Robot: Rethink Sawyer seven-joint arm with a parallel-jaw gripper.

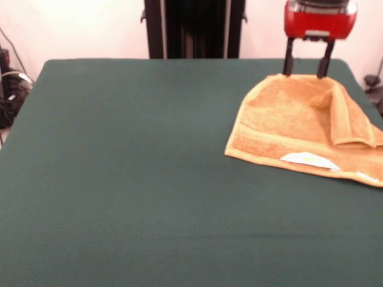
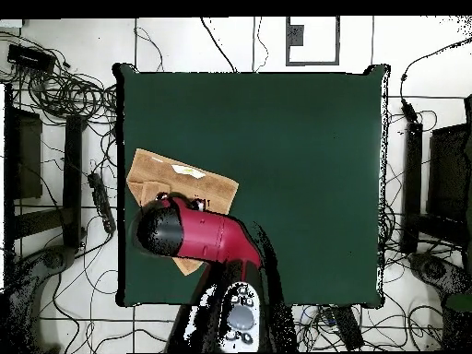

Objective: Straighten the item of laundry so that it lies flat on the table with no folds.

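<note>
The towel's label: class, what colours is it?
White with yellow print, on the label at the towel's near edge; clearest in the front view.

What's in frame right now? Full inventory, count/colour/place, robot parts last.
small square orange-tan terry towel: 1, orange-tan, near the table's right edge in the front view; one corner folded over the top, so not flat
white label with yellow print: 1, on the towel's near edge in the front view
large rectangular table in dark green cloth: 1, dark green, fills most of both views
cables: many, black, on the floor around the table in the overhead view
black pedestal: 1, at the table's far side in the front view
red and black arm: 1, reaches over the towel in the overhead view
gripper: 1, black fingers apart, open, tips at the towel's far edge
</note>
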